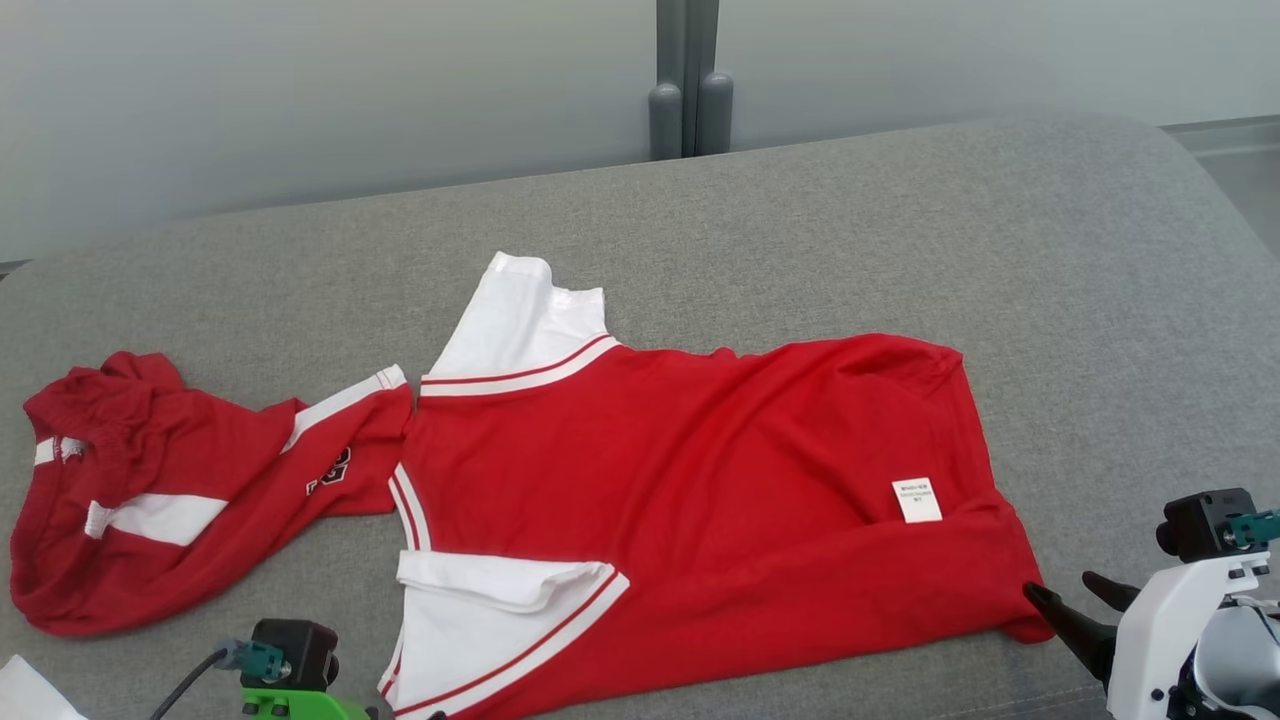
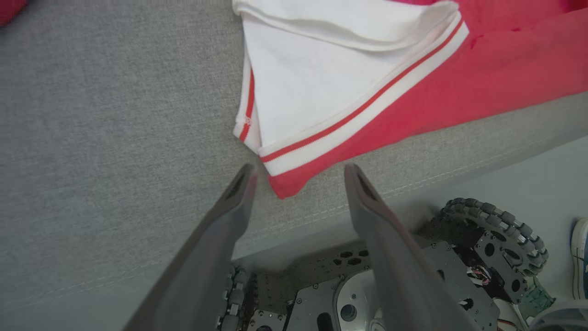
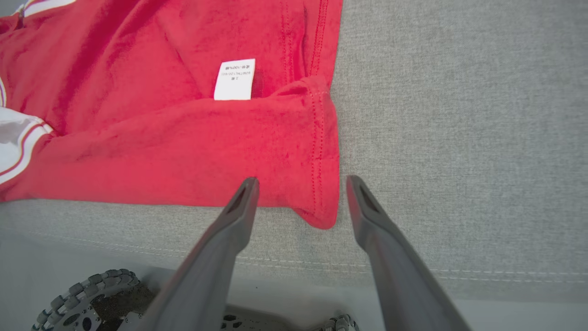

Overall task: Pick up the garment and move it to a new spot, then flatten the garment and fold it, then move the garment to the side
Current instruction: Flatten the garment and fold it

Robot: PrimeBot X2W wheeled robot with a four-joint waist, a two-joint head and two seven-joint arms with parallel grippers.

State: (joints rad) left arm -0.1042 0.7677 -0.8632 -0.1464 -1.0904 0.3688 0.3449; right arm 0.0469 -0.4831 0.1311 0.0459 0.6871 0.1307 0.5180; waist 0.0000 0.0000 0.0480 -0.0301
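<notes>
Soft, light and limp, the red jersey [image 1: 690,460] is best pinched at its near corners, where the left end effector [image 2: 301,172] and right end effector [image 3: 301,184] stand spread.

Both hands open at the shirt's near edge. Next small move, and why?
Probably ease both hands forward and close. The left hand brackets the shirt's red corner below the sleeve; the right hand brackets the hem corner. Both are open, and neither grips cloth yet.

Grey fabric couch [image 1: 900,220] with stitched front edge, pale wall panels [image 1: 300,90], grey vertical post [image 1: 690,80], light floor [image 2: 542,184]
</notes>
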